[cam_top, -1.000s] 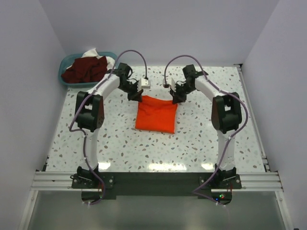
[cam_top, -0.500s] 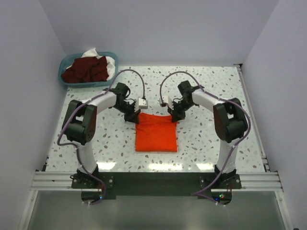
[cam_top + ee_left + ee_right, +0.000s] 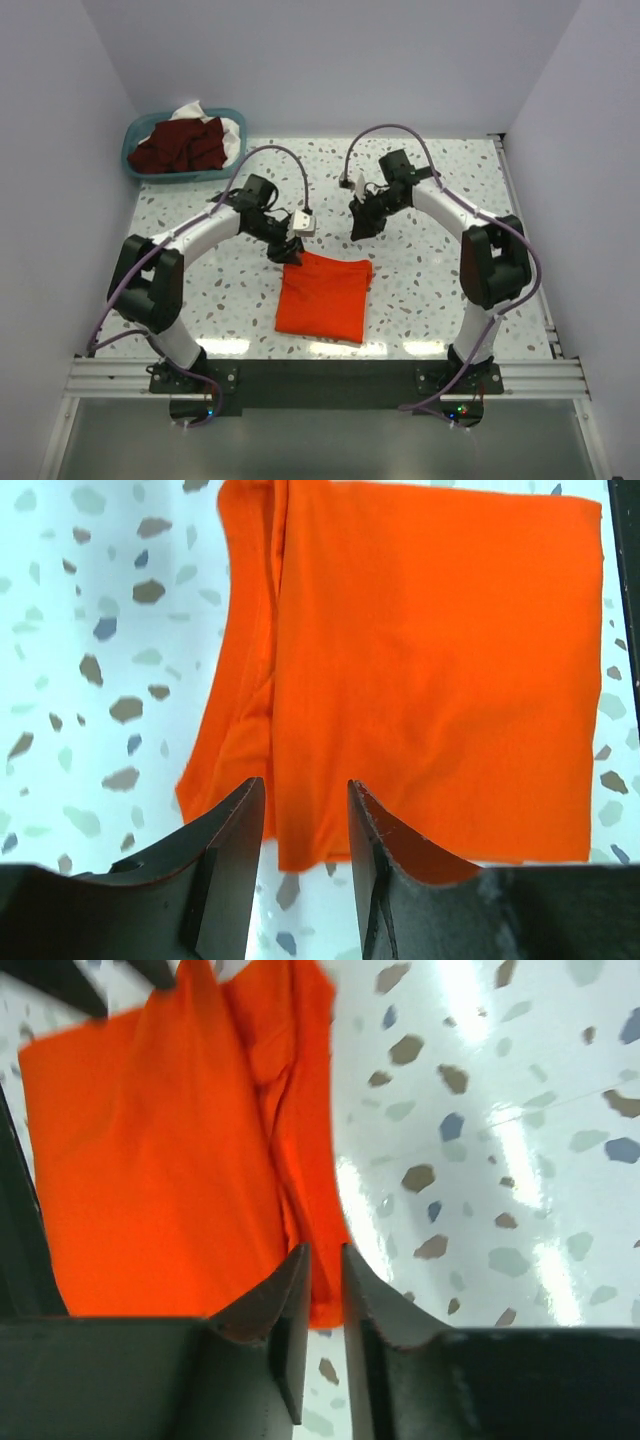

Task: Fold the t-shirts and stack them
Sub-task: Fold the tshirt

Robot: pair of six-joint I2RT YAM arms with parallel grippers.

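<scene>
Orange-red t-shirt (image 3: 322, 297), folded cloth rectangle on glossy speckled table (image 3: 450, 200); left fingers (image 3: 225, 860) apart, right fingers (image 3: 270, 1345) narrowly apart, empty

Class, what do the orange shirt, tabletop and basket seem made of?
Orange shirt: soft matte cloth, likely cotton knit; it folds and creases. Tabletop: glossy, speckled like terrazzo, perhaps laminate; it reflects lights. Basket: probably teal plastic, smooth moulded rim.
</scene>
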